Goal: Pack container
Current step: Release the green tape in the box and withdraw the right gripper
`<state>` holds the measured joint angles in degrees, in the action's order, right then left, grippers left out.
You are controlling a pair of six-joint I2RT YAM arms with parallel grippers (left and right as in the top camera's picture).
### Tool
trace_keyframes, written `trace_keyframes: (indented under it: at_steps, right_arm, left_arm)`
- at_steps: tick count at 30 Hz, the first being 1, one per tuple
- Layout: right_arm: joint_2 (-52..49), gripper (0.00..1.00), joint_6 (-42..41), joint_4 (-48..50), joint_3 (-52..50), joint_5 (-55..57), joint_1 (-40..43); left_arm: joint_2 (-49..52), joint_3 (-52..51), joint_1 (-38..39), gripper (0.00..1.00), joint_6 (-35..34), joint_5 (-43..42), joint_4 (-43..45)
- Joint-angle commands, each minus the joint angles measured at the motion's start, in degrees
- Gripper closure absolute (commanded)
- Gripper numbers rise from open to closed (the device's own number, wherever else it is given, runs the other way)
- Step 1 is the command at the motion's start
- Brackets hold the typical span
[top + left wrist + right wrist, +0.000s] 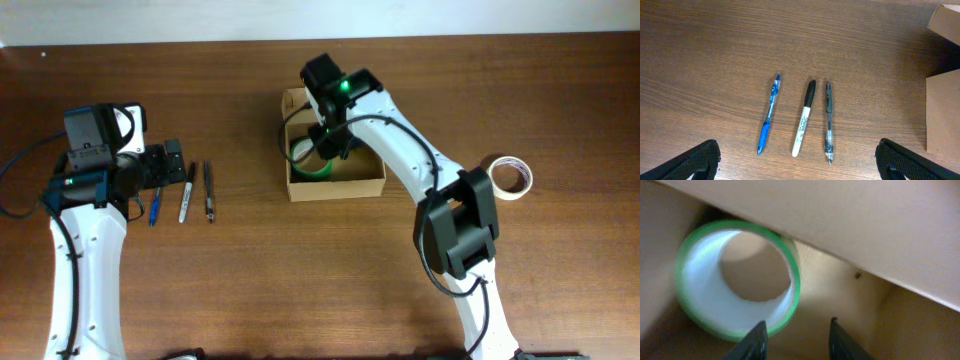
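The container (335, 188), a small tan cardboard box with its flap open at the back, sits at the table's middle back. A green tape roll (310, 165) lies inside it at the left. My right gripper (328, 140) is down inside the box. In the right wrist view its fingers (797, 330) are open with nothing between them, and the green roll (695, 275) is just to their left, under the box wall (840, 220). My left gripper (170, 165) is open and empty at the left; in its wrist view the fingers (797, 155) straddle the pens from above.
A blue pen (768, 115), a black-capped white marker (804, 117) and a clear black pen (828, 120) lie side by side left of the box (943, 115). A beige tape roll (510, 177) lies at the right of the table.
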<state>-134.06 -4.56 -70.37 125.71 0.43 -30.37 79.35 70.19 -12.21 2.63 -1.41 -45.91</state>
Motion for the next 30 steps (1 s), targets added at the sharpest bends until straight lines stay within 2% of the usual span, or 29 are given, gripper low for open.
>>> trace_keyframes:
  at_steps: [1,4,6,9,12,15,19,22,26,30]
  right_arm:
    - [5.97,0.61,-0.33,-4.96,10.97,4.55,0.07]
    - [7.08,0.59,0.94,-12.17,21.18,14.56,0.07]
    - [8.55,0.56,0.96,-13.81,25.92,15.8,1.16]
    - [12.81,0.55,1.36,-14.51,26.8,15.76,4.22]
    - [19.1,0.55,1.14,-14.86,23.98,14.78,10.91]
    - [27.39,0.55,1.14,-12.28,16.46,11.96,20.28]
    - [38.45,0.55,1.07,-6.36,0.55,5.27,35.3]
    - [43.08,0.45,-1.79,-3.21,-11.82,1.11,44.46]
    - [42.56,0.41,-6.25,-1.6,-25.62,1.01,50.14]
    - [39.76,0.37,-8.41,4.66,-35.95,-1.4,51.08]
  left_arm:
    - [0.31,0.98,-0.33,0.0,1.11,0.17,0.0]
    - [0.31,0.98,-0.33,0.01,1.11,0.17,0.0]
    - [0.31,0.98,-0.33,0.01,1.11,0.17,0.0]
    - [0.31,0.98,-0.33,0.01,1.11,0.17,0.0]
    - [0.31,0.98,-0.33,0.0,1.11,0.17,0.0]
    - [0.31,0.98,-0.33,0.0,1.11,0.17,0.0]
    - [0.31,0.98,-0.33,0.01,1.11,0.17,0.0]
    - [0.31,0.98,-0.33,0.0,1.11,0.17,0.0]
    - [0.31,0.98,-0.33,0.0,1.11,0.17,0.0]
    - [0.31,0.98,-0.33,0.01,1.11,0.17,0.0]
